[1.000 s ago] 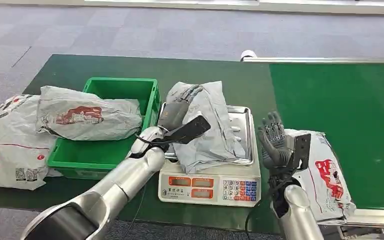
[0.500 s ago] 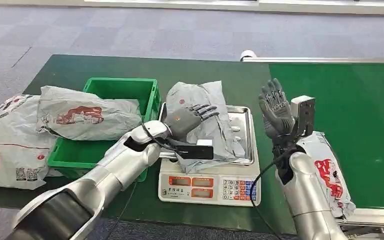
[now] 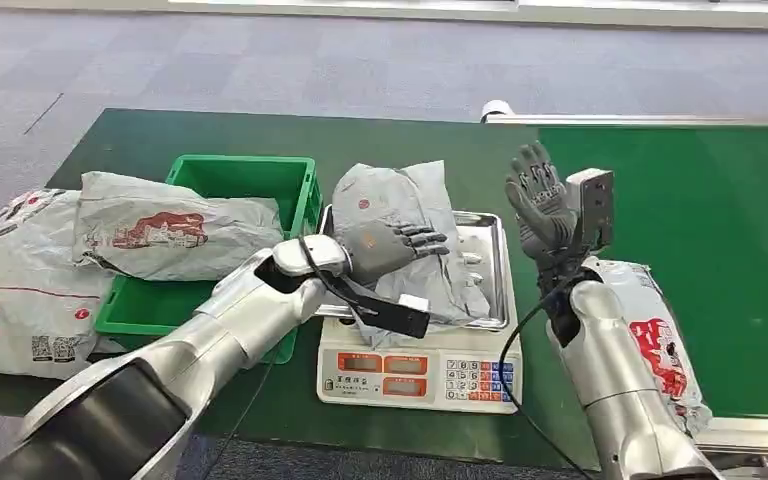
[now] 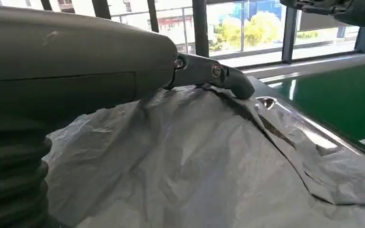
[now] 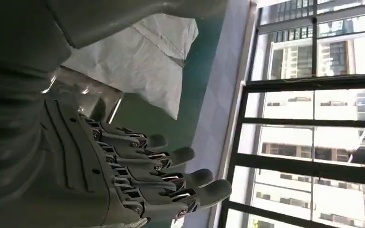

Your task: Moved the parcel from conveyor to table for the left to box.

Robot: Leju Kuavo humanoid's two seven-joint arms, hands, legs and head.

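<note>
- Your left hand (image 3: 385, 245) lies flat on the grey parcel (image 3: 400, 215), fingers spread, not clasping it; the parcel sits on the scale (image 3: 420, 365) tray on the green surface (image 3: 160, 140).
- Your right hand (image 3: 540, 205) is raised, released, holding nothing.
- The parcels' red print is too small to read.
- Since half a second ago, the right hand has drifted slightly left.

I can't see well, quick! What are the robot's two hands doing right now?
Left hand: rests on the grey parcel on the scale; open, not gripping it.
Right hand: open, raised, empty.
</note>
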